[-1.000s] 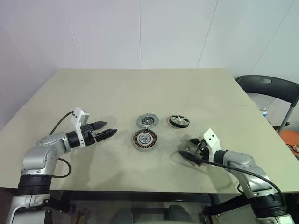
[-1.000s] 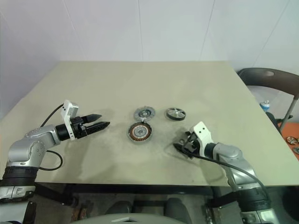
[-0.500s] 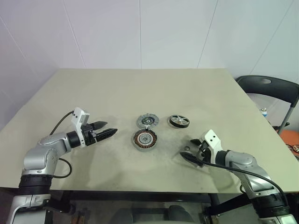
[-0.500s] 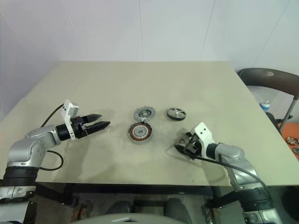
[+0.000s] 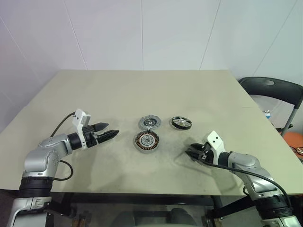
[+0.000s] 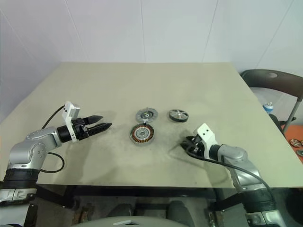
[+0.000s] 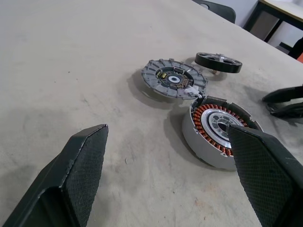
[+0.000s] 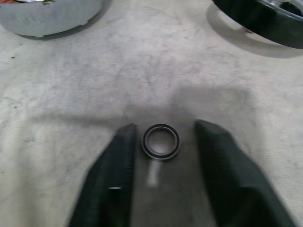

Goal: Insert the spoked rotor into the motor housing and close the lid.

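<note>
The motor housing (image 5: 146,141), with copper windings around a silver centre, lies mid-table. Just behind it is the grey ridged lid (image 5: 149,123), and to the right of that the spoked rotor (image 5: 181,123). My left gripper (image 5: 113,134) hovers open left of the housing and points at it; its fingers (image 7: 80,165) stand wide with nothing between them. Low over the table, right of the housing, my right gripper (image 5: 189,153) has its jaws drawn narrow. A tiny dark washer ring (image 8: 161,141) lies flat between its fingers (image 8: 124,161), with slim gaps on both sides.
A black chair (image 5: 274,90) stands off the table's right side, with a small bottle (image 5: 268,113) and orange items on the floor near it. The beige table (image 5: 142,90) stretches bare behind the parts. Its front edge runs just under both arms.
The right gripper's fingers have drawn in from wide open to narrow, either side of the small washer ring. The left arm and the three motor parts have not moved.
</note>
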Motion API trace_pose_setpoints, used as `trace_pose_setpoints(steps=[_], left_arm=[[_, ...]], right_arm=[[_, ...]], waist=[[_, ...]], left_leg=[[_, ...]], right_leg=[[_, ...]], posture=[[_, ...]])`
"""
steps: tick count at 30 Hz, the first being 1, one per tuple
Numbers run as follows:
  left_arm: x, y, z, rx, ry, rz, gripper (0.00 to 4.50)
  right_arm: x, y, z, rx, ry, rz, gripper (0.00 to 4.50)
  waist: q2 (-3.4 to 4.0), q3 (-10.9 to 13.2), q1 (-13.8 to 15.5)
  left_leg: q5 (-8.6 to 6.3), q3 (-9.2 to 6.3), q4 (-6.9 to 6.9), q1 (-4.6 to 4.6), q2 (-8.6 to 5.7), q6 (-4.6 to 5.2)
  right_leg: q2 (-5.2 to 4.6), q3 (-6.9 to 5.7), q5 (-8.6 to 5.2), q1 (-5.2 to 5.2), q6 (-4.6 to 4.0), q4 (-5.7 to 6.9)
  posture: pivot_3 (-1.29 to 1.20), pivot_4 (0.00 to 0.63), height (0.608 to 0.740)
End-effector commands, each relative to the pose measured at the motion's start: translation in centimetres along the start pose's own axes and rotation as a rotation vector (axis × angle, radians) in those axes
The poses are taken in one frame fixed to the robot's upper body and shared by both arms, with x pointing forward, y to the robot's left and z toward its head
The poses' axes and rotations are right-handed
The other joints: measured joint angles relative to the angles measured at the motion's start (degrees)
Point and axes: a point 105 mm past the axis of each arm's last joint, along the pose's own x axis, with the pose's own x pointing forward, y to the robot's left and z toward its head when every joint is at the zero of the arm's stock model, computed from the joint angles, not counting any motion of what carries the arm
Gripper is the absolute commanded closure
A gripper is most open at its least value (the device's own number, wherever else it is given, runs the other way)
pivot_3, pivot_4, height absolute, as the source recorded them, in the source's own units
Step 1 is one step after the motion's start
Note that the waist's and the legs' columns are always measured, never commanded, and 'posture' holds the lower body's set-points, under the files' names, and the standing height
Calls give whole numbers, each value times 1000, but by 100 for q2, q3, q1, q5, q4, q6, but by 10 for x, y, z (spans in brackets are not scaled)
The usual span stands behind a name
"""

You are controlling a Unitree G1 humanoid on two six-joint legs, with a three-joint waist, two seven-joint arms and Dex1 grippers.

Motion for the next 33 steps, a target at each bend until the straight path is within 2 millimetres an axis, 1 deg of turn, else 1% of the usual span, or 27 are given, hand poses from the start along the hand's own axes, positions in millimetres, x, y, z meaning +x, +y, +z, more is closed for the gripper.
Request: trace_pose_setpoints(steps=[1, 4, 9, 13, 15, 19, 20, 21, 24, 26, 29, 33], left_arm=[[-1, -1, 17, 50, -48, -4, 244], [-1, -1, 17, 50, -49, -1, 244], [-1, -1, 17, 51, -50, 0, 244], [-1, -1, 17, 50, -51, -2, 244], [-1, -2, 17, 49, -51, -2, 244], [-1, -2, 16, 48, -49, -5, 244], [-1, -2, 16, 49, -48, -5, 244], [-1, -2, 16, 49, -47, -6, 244], [0, -2, 16, 50, -47, -7, 244], [0, -2, 16, 51, -47, -7, 244], [0, -2, 16, 53, -48, -6, 244], [0, -2, 17, 54, -50, -5, 244]], right_arm=[[-3, -9, -9, -9, 51, -52, 3806], [-2, -11, -9, -4, 52, -62, 3835], [-1, -10, -9, -4, 55, -49, 3835], [1, -10, -1, -7, 31, -54, 3835], [4, -9, 14, -21, -8, -47, 3835], [11, -6, 52, -71, -103, -28, 3835], [12, -5, 59, -82, -118, -24, 3835], [14, -4, 71, -96, -147, -17, 3835], [19, 4, 99, -126, -210, 13, 3835], [23, 14, 112, -143, -235, 57, 3835], [31, 30, 126, -160, -258, 131, 3835], [42, 40, 138, -164, -275, 184, 3835]], waist=[[-2, -1, -2], [-2, -1, -2], [-2, -2, -2], [-2, -1, -3], [-2, -1, -7], [3, 2, -21], [3, 2, -22], [3, 2, -18], [3, 2, -10], [3, 2, -9], [3, 2, -4], [4, 3, -12]], left_leg=[[0, 0, 1, 1, 0, 0], [0, 0, 3, 1, 0, 0], [0, 1, 4, 2, 0, 0], [0, 1, 4, 2, 0, 0], [0, 1, 4, 2, 0, 0], [0, 2, 2, -2, 0, 0], [0, 2, -1, -3, 0, 0], [0, 1, -5, -6, 0, 0], [0, 0, -13, -10, 1, 0], [0, 0, -16, -13, 1, 0], [-1, 0, -17, -15, 1, 3], [-2, 1, -16, -15, 1, 4]], right_leg=[[0, 0, 0, 0, 0, 0], [0, 0, 0, 2, 0, 0], [0, 0, 0, 2, 0, 1], [0, 0, 1, 3, 1, 1], [0, 1, 1, 2, 1, 1], [0, 2, 1, -6, 1, 2], [0, 2, 1, -10, 1, 3], [0, 2, 2, -16, 2, 4], [0, 2, 2, -23, 2, 2], [0, 2, 2, -26, 2, -1], [-1, 1, 2, -25, 2, -10], [-1, 2, 2, -25, 2, -12]], posture=[[0, 0, 740], [0, 0, 740], [0, 0, 740], [0, 0, 740], [0, 0, 740], [0, 0, 740], [0, 0, 740], [0, 0, 740], [0, 0, 740], [0, 0, 740], [0, 0, 740], [0, 0, 740]])
